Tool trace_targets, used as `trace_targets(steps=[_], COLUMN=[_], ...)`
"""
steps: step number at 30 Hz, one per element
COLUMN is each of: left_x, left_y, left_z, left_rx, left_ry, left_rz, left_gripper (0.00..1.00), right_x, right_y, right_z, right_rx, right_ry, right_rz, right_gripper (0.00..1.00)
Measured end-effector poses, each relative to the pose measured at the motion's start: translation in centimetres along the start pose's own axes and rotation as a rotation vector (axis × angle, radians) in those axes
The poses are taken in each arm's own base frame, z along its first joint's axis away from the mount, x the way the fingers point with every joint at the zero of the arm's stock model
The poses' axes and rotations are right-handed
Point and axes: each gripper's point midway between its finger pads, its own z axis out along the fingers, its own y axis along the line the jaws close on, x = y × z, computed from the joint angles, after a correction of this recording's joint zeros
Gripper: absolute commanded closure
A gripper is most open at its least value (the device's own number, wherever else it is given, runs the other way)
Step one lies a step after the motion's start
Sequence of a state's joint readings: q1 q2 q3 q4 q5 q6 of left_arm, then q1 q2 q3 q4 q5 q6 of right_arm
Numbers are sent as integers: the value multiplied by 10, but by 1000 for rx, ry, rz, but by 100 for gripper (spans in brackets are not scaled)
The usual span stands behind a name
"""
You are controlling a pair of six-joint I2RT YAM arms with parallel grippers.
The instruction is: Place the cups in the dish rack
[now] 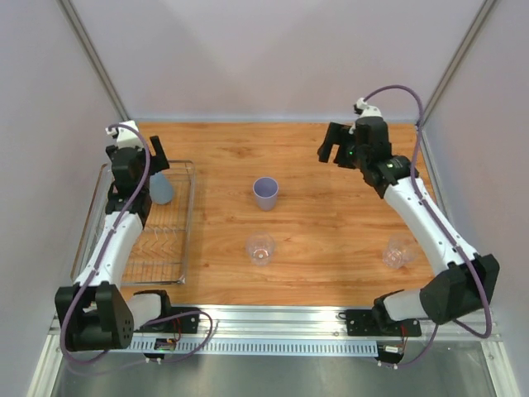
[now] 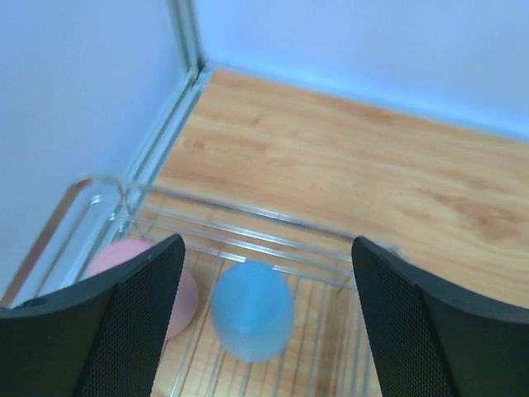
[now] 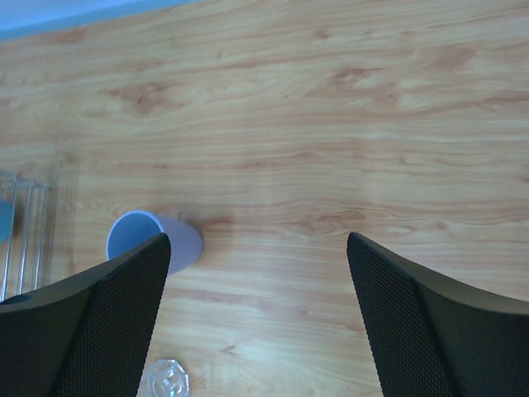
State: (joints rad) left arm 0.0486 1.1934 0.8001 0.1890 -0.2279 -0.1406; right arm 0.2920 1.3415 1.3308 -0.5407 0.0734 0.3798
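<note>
While both pincers stand wide open and grip nothing, the left pincer (image 1: 136, 159) hovers over the far end of the dish rack (image 1: 178, 248). The blue cup (image 2: 252, 310) sits inside the rack, below the gap between the fingers. The pink cup (image 2: 186, 298) sits just beside it, partly hidden by one finger. The right pincer (image 1: 334, 145) hangs above the far right of the desk (image 1: 331, 215), well apart from every cup. The lavender cup (image 1: 265, 193) stands mouth up at desk centre. One clear cup (image 1: 260, 248) stands nearer the bases. A second clear cup (image 1: 399, 252) stands beside the right arm.
</note>
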Motion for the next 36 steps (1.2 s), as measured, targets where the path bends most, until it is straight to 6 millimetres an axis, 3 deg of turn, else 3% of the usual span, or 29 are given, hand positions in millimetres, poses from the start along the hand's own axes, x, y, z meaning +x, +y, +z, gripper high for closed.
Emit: trace_targets(steps=[4, 7, 10, 13, 21, 23, 26, 27, 28, 30, 34, 36], left_x=[-55, -76, -72, -61, -29, -28, -26, -26, -25, -24, -23, -31], left_y=[-28, -51, -70, -83, -84, -86, -88, -90, -90, -92, -94, -97], left_z=[-28, -59, -89, -109, -138, -145, -151, -152, -154, -155, -160, -162], left_rx=[149, 264, 366, 430, 464, 476, 491, 496, 499, 504, 497, 481], left_ry=[-30, -44, -17, 35, 162, 165, 174, 178, 181, 192, 232, 260], left_rz=[-4, -2, -1, -4, 8, 11, 7, 4, -1, -18, -81, -169], left_gripper=[8, 5, 3, 1, 0, 0, 0, 0, 0, 0, 0, 0], right_x=[32, 59, 87, 113, 162, 170, 184, 188, 191, 194, 182, 173], right_y=[41, 70, 93, 104, 113, 111, 103, 100, 97, 93, 98, 103], right_z=[30, 57, 80, 91, 101, 106, 117, 121, 125, 129, 130, 126], right_rx=[-66, -99, -118, -117, -95, -76, -31, -18, -4, 22, 28, -3], right_ry=[99, 179, 252, 317, 413, 426, 448, 452, 455, 455, 419, 386], right_rz=[-74, -122, -160, -191, -228, -232, -252, -259, -271, -271, -246, -203], right_gripper=[13, 19, 21, 25, 38, 44, 62, 86, 99, 99, 100, 99])
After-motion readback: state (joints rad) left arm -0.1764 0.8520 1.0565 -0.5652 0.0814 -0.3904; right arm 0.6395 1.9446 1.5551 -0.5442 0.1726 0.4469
